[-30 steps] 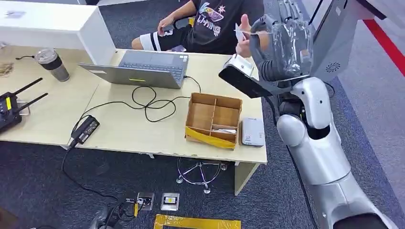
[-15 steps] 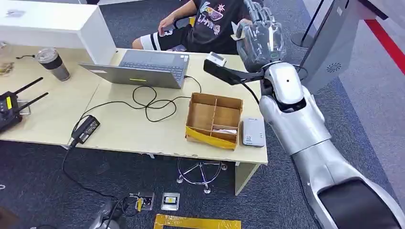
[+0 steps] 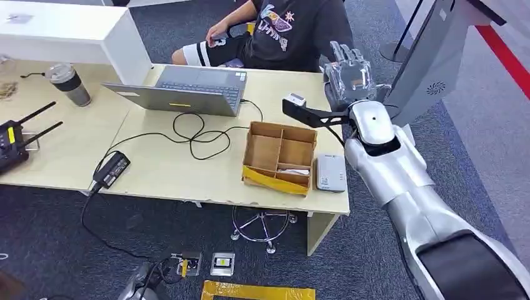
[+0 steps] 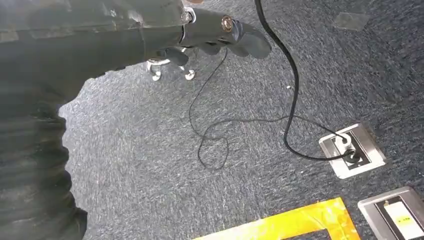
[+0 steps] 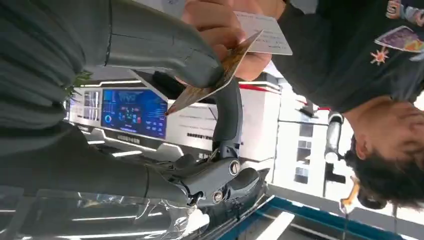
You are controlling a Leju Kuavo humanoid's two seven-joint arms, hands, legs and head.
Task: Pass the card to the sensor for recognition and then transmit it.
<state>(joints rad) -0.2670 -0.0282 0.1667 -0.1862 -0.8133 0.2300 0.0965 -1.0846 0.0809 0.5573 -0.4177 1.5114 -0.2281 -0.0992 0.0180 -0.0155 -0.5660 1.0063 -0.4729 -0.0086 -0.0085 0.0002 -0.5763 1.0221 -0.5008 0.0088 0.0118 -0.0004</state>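
I am looking down at a pale wooden desk (image 3: 169,169) sitting on dark blue-grey carpet (image 3: 56,237). Yellow tape (image 3: 257,291) is lying at six o'clock, a red stripe (image 3: 507,57) running at two o'clock.

The pale wooden table (image 3: 162,172) carries an open laptop (image 3: 187,89), a looped black cable (image 3: 194,134), a divided cardboard box (image 3: 279,157), a white sensor (image 3: 330,172), a lidded cup (image 3: 69,84) and a black radio (image 3: 14,141).
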